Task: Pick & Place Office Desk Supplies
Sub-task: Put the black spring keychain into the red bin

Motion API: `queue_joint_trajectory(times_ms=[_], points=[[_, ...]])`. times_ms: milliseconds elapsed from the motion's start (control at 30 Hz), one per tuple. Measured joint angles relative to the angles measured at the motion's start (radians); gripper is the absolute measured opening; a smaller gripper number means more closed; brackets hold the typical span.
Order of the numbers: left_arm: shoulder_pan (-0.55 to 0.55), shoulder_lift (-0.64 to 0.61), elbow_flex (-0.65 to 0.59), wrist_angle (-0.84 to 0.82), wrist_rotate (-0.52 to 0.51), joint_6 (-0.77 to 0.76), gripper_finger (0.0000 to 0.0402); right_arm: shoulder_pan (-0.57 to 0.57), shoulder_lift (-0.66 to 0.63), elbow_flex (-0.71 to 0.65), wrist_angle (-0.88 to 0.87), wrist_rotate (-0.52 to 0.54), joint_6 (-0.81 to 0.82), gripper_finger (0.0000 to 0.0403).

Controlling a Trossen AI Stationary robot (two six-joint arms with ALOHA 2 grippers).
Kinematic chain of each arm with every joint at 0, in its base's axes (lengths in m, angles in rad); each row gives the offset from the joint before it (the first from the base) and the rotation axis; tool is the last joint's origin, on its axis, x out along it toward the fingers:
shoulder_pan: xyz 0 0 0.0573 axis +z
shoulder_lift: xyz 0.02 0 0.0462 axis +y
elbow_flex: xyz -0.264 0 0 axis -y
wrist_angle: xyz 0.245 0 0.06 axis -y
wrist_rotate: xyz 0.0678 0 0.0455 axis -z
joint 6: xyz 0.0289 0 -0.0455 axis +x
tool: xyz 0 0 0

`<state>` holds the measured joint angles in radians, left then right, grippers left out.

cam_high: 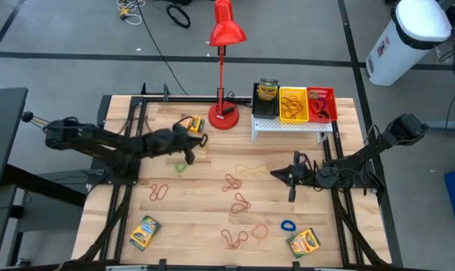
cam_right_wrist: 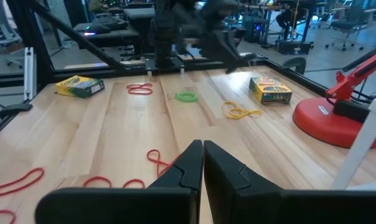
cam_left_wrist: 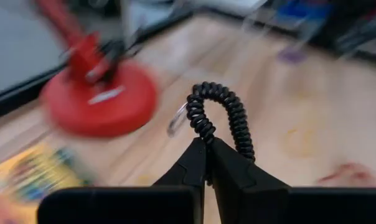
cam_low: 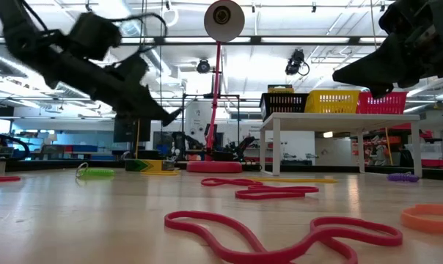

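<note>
Left wrist view: pinched tight in the left gripper [cam_left_wrist: 206, 145], black coiled band [cam_left_wrist: 228, 112], held above the table near the lamp base [cam_left_wrist: 101, 99]. Keep that pinch firm, swing to mid-table in front of the right gripper, and release only once that gripper has the band. Open the right gripper [cam_high: 276, 174], closed on nothing, to take the band from the left.

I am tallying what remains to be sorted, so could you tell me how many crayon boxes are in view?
4. One crayon box lies at the table's front left, one at front right, one beside the lamp base, and one sits in the black bin. More may be hidden.
</note>
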<state>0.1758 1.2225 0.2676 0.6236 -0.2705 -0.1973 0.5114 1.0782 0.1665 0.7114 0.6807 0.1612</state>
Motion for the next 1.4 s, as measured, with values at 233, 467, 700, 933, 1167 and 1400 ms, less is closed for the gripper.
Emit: queue_joint_trajectory(times_ms=[233,467,700,933,1167,1400], points=[[-0.118,0.244,-0.060,0.448,-0.040,-0.020,0.0016,-0.023,0.043,0.000,0.028,-0.008,0.051,0.0024],[-0.179,0.544,0.076,0.679,-0.095,0.086,0.0016,-0.023,0.217,0.029,0.151,0.021,0.049,0.0024],[-0.231,0.768,0.260,0.714,-0.142,0.137,0.0016,-0.039,0.411,0.139,0.163,0.110,0.048,0.0076],[-0.305,0.823,0.347,0.713,-0.288,0.282,0.0016,-0.148,0.530,0.221,0.162,0.106,0.244,0.0174],[-0.376,0.824,0.385,0.708,-0.371,0.420,0.0016,-0.246,0.602,0.235,0.269,-0.048,0.288,0.0222],[-0.385,0.824,0.407,0.653,-0.385,0.432,0.0016,-0.244,0.683,0.248,0.442,-0.105,0.188,0.0225]])
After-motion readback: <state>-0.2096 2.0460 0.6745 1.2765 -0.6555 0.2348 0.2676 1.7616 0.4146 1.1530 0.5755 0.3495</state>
